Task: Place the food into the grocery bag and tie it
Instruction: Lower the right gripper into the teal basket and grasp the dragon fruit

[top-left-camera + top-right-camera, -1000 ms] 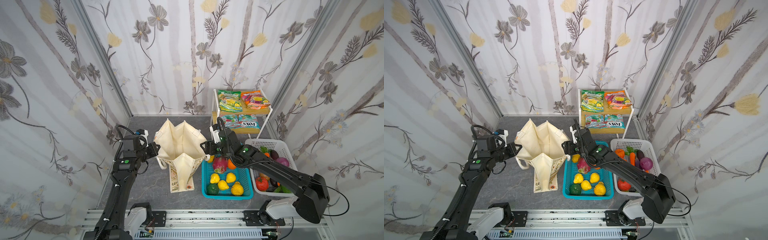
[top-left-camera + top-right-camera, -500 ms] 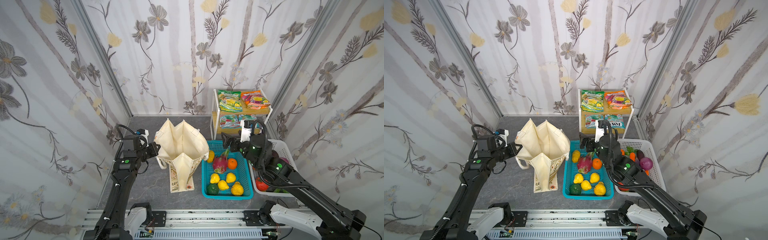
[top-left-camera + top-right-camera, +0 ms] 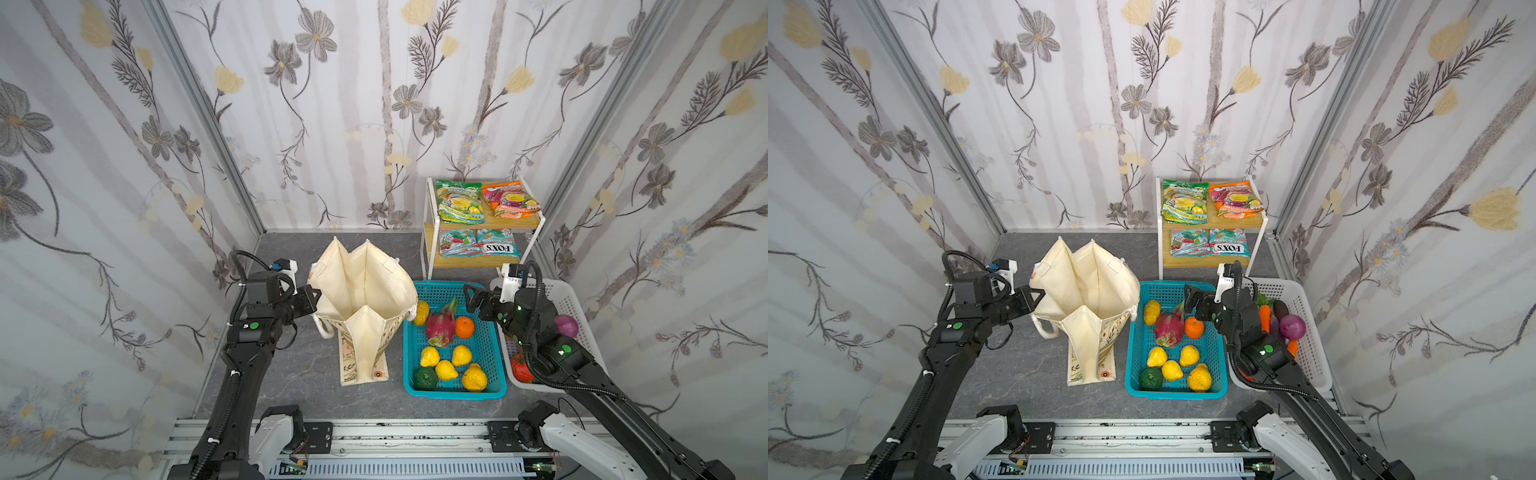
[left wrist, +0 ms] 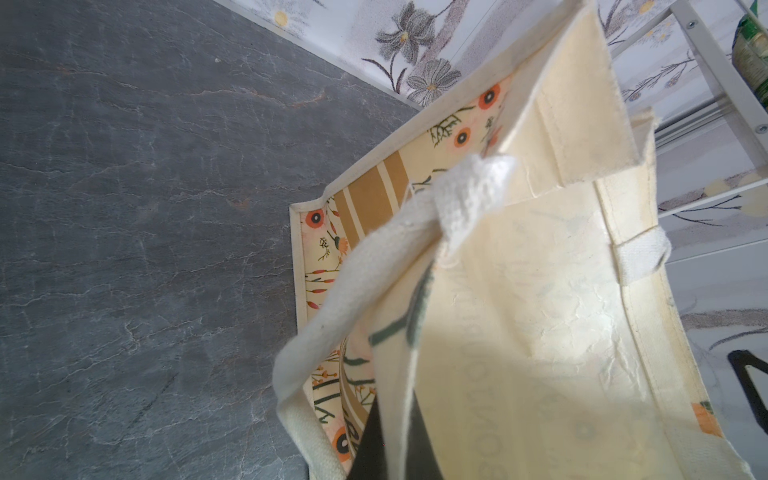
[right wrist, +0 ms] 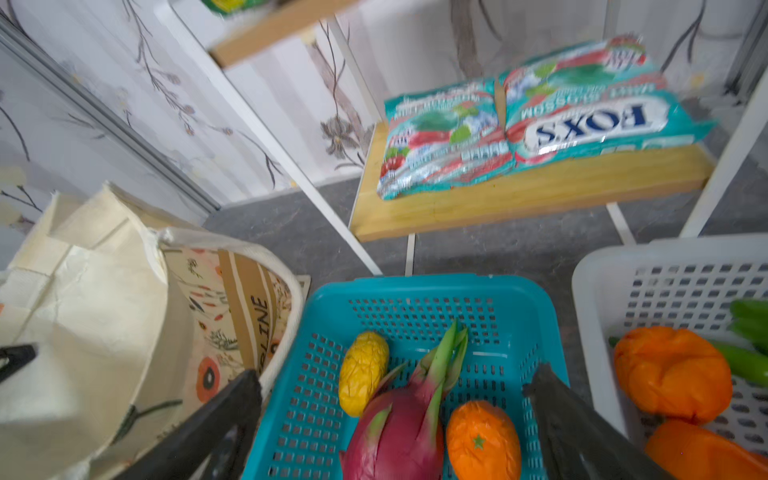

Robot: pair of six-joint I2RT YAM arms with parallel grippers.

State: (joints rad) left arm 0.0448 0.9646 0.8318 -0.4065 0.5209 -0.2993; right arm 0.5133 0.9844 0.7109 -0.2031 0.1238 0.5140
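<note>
The cream grocery bag (image 3: 365, 291) (image 3: 1088, 286) stands open on the grey floor. My left gripper (image 3: 312, 297) (image 4: 395, 449) is shut on the bag's left rim; the cloth runs between its dark jaws. My right gripper (image 3: 471, 299) (image 5: 395, 378) hangs open over the far end of the teal basket (image 3: 453, 392), holding nothing. Just below it lie a pink dragon fruit (image 3: 440, 328) (image 5: 395, 436) and an orange (image 3: 464, 327) (image 5: 482, 440). Yellow lemons (image 3: 429, 356) sit nearer the front. A purple onion (image 3: 566, 326) is in the white basket (image 3: 582, 307). Green (image 3: 459, 202) and orange (image 3: 509, 201) snack packets lie on the shelf.
The white-framed wooden shelf (image 3: 428, 232) stands at the back right, with teal packets (image 5: 519, 137) on its lower board. The white basket holds carrots and other vegetables beneath my right arm. Walls close in on three sides; a metal rail (image 3: 374, 436) runs along the front.
My right arm has swung back from the bag's right rim to the teal basket's far right corner, jaws opening fully. The left gripper and bag have not moved.
</note>
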